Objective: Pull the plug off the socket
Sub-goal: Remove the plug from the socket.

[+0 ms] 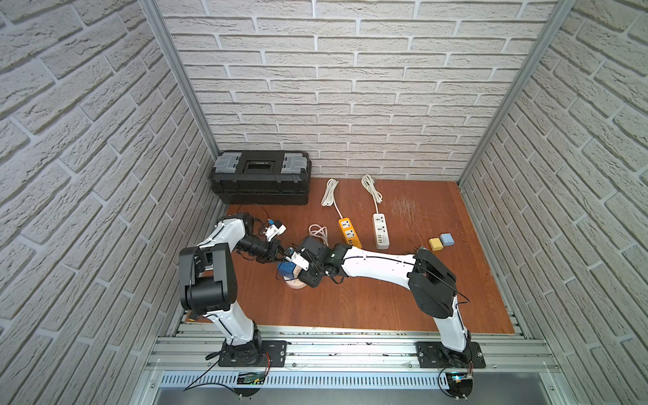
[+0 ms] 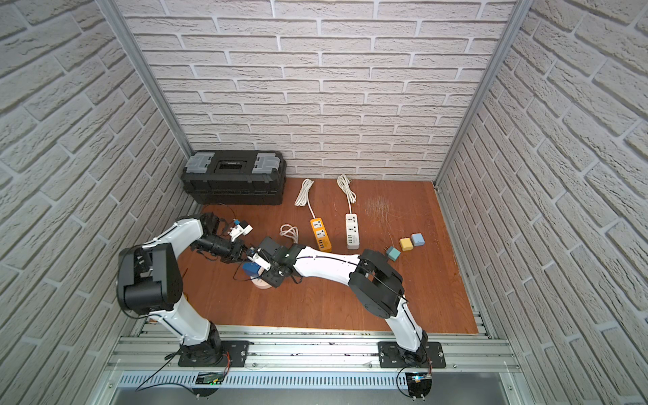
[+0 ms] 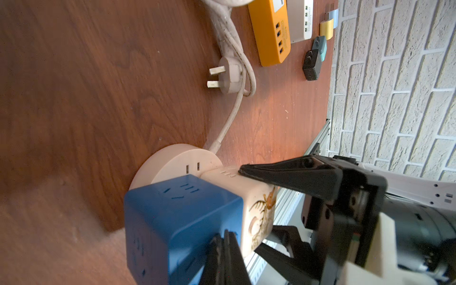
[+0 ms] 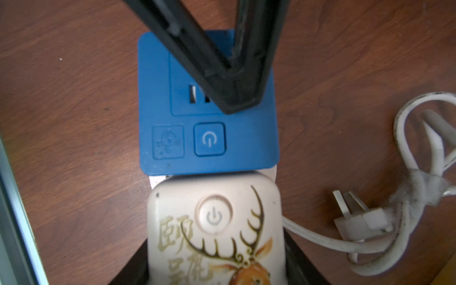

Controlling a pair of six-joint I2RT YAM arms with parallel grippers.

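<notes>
The left gripper (image 4: 232, 106), clenched with its tips together, touches the top face of the blue cube (image 4: 246, 148), near a power-symbol button (image 4: 209, 139). Touching that cube, the cream cube plug (image 4: 214, 192) sits on the round socket (image 3: 172, 158). It bears a power symbol, an antlered deer and Chinese characters I cannot read, and the right gripper (image 4: 216, 251) grasps it by its sides. A loose three-pin plug (image 4: 357, 217) lies just beside that gripper.

Plastic on polished wood

We see a reddish wood-grain desk (image 4: 74, 123) with a soft sheen. The blue cube (image 4: 246, 143) is matt plastic, while the cream cube (image 4: 214, 217) and round socket (image 3: 172, 160) are smooth, glossier plastic. The cord (image 1: 318, 234) at one o'clock from the socket looks rubbery and grimy.
</notes>
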